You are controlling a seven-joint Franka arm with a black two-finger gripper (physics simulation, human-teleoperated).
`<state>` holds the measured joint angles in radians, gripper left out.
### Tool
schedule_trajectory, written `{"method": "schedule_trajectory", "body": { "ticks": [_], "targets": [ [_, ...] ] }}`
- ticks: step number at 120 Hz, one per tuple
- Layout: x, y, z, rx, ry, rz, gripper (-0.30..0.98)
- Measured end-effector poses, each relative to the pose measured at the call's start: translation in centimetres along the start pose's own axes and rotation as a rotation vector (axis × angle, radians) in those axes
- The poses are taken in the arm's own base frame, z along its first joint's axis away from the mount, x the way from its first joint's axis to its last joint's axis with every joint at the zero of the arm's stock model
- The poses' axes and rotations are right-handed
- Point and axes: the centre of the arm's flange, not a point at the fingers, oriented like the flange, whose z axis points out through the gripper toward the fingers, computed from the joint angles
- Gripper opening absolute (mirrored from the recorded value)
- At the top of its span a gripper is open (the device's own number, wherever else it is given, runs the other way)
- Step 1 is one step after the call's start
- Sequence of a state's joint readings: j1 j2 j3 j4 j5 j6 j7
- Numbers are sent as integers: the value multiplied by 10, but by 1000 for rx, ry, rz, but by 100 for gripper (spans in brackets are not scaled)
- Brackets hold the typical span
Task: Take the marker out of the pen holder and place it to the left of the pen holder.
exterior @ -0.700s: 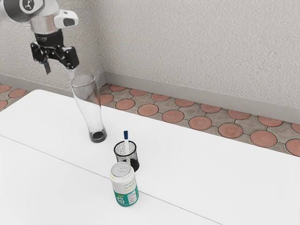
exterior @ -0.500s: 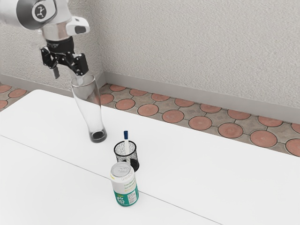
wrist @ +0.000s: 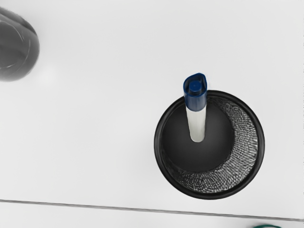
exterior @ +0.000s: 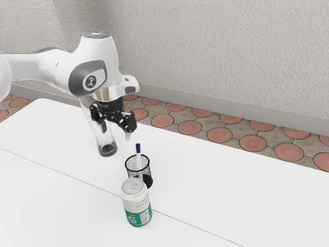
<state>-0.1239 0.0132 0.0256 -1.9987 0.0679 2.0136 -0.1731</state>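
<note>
The jaws are hanging open and empty, near the blue cap that is rising above the holder and probably offering the best hold. The marker is standing inside, inward from the edge of the counter beside the tiles, and is likely proving light, stiff and slightly slick.

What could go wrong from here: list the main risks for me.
The tool might come down off-centre and catch the pen holder by its rim, since the slim marker stands inside and only its upper part rises clear.

The can stands close to the pen holder, so a shove could knock the two together.

The tall glass stands near the arm; a sideways swing might tip it.
</note>
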Motion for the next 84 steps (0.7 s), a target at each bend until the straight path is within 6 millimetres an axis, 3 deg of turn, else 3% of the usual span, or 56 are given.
{"method": "schedule_trajectory", "body": {
  "ticks": [31,60,84],
  "targets": [
    [20,25,53,-48,4,-40,69],
    [46,17,88,-55,4,-93,69],
    [56,15,98,-54,12,-110,69]
  ]
}}
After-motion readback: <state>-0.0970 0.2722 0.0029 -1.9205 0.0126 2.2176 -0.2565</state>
